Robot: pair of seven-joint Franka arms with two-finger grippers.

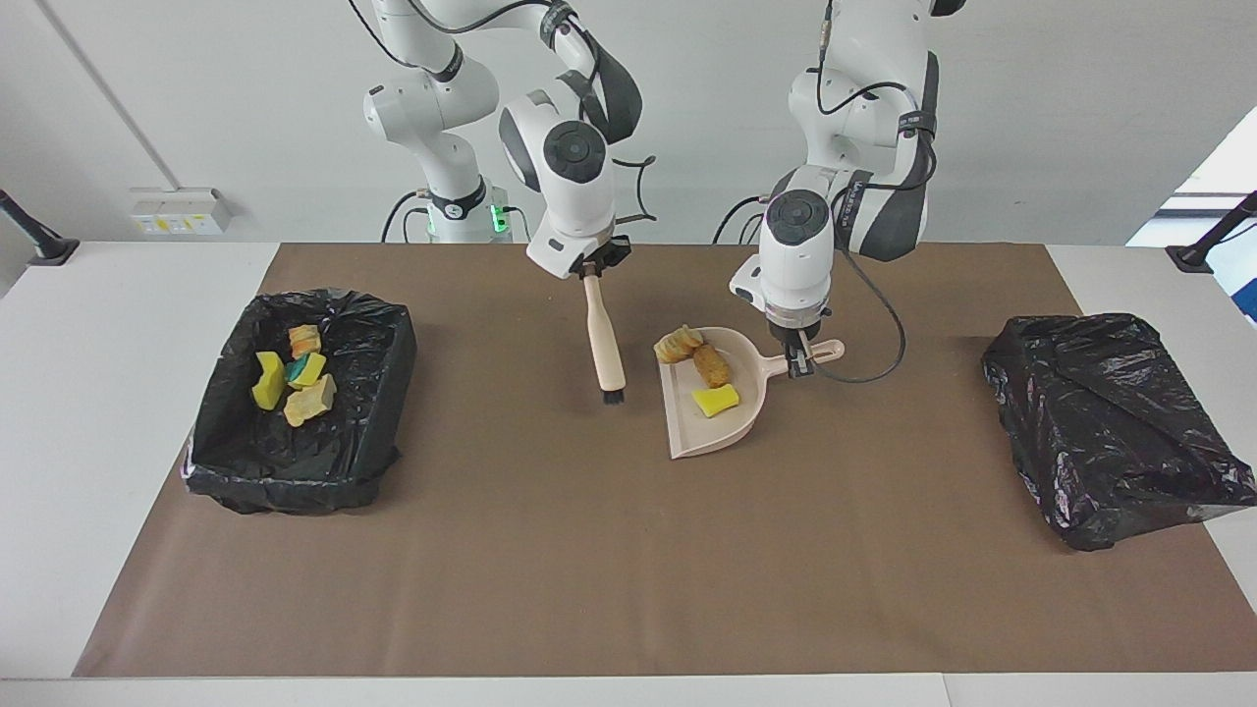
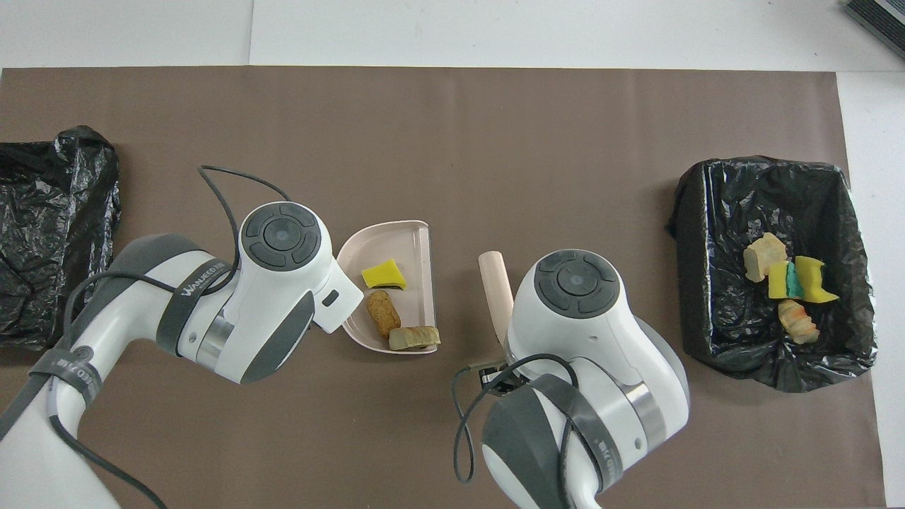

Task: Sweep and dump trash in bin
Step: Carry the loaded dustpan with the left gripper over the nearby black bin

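Observation:
A beige dustpan [image 1: 732,427] sits at the middle of the brown mat with three pieces of trash in it: a yellow sponge chunk [image 1: 715,400], a brown bread-like piece [image 1: 711,365] and a tan piece [image 1: 678,344]. My left gripper [image 1: 800,358] is shut on the dustpan's handle. My right gripper [image 1: 592,270] is shut on a wooden brush [image 1: 604,344], which hangs bristles down beside the dustpan. The bin [image 1: 388,393], lined with a black bag, stands at the right arm's end and holds several scraps [image 1: 300,378]. The overhead view shows the dustpan [image 2: 396,240], the brush handle [image 2: 495,290] and the bin [image 2: 714,212]; both grippers are hidden under their wrists.
A second black bag [image 1: 1110,422], crumpled and closed over, lies at the left arm's end of the table; it also shows in the overhead view [image 2: 49,226]. A grey cable loops from the left wrist beside the dustpan handle. The brown mat [image 1: 589,570] covers most of the table.

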